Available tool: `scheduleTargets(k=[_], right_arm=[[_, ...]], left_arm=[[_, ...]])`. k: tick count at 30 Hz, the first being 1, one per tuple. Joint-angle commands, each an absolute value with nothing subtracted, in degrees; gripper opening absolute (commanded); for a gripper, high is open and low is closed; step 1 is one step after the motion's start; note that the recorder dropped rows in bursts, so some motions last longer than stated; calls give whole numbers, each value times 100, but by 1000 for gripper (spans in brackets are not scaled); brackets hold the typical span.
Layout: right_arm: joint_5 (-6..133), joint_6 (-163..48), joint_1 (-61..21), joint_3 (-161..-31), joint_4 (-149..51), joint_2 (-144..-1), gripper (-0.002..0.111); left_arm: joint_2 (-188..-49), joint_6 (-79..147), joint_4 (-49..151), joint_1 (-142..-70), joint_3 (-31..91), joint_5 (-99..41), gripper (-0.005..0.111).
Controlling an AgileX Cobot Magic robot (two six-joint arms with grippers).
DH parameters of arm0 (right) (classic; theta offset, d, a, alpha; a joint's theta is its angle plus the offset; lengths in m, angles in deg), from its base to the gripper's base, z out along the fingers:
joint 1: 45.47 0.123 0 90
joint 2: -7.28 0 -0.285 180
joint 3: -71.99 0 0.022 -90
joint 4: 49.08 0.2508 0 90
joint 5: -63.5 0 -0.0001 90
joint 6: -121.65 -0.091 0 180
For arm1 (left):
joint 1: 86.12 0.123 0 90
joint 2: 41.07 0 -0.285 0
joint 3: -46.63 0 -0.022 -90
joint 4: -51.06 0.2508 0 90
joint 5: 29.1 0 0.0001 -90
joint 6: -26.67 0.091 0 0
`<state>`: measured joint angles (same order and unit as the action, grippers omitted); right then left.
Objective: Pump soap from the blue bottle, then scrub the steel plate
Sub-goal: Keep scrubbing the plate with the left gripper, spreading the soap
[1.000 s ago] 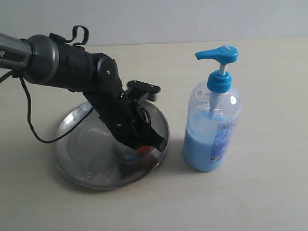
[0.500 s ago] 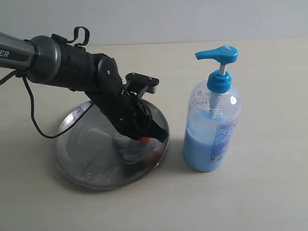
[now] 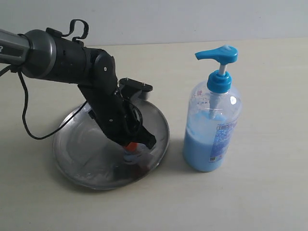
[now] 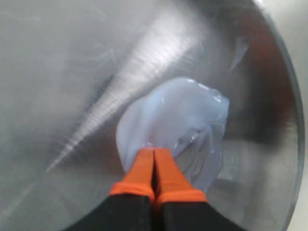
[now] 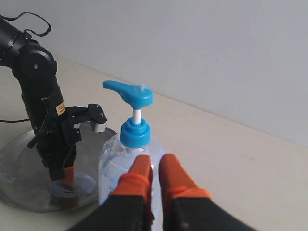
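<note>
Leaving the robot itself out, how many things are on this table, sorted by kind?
Pump bottles: 1 (the blue bottle)
Plates: 1 (the steel plate)
Soap puddles: 1 (pale blue soap puddle lying on the plate)
Total: 3

No legible text anywhere. Label (image 3: 222,140) on the blue bottle (image 3: 211,120): print too small to read. Yellow sticker (image 5: 60,109) on left arm (image 5: 36,72): illegible.
</note>
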<state>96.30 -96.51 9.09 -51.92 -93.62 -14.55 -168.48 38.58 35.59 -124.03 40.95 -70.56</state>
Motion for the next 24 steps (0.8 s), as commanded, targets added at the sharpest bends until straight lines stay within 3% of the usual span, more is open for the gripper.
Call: scheduleTargets(k=[1,14,24], right_arm=[[9548,-9642,921,-5177,-9404,-1431,9],[9548,-9642,921,-5177,-9404,-1431,9],[9511,-9642,921,-5177,-9405,-1431,9]], left_arm=[[-17059,3778,3737,-12399,3958,-7775,0],[-17059,4200,2587,-12399,3958,-7607,0],[-17059,4306,2453,-12399,3958,-6466,0]])
